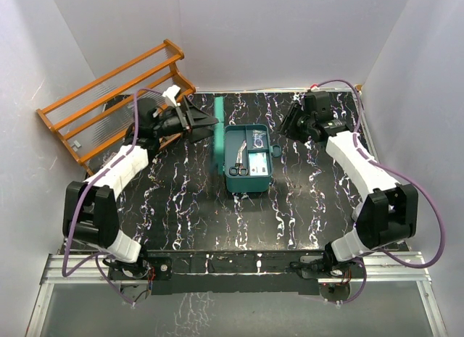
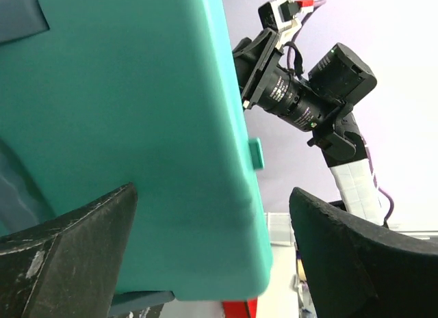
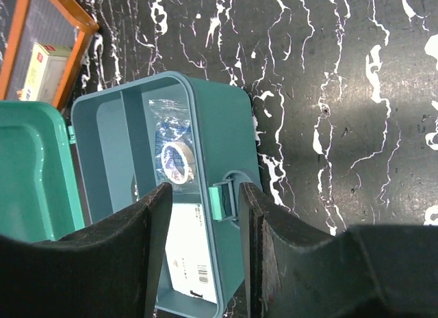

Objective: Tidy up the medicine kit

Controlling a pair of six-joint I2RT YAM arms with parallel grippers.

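Presses against the outer face of the upright lid of the medicine kit, toward the far edge's middle, with the left gripper spread wide, likely pushing it shut, with the parted right gripper empty.

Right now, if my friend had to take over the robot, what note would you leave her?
Left hand: open, both fingers on the outer side of the upright lid, not clamped.
Right hand: open, holding nothing, hovering to the right of the medicine kit.
Where: the kit stands open mid-table. Scissors, a white packet and a tape roll lie inside.
Done: lid up, those items in.
Left: probably shutting and latching the lid. A small box sits in the orange rack and may belong inside too.
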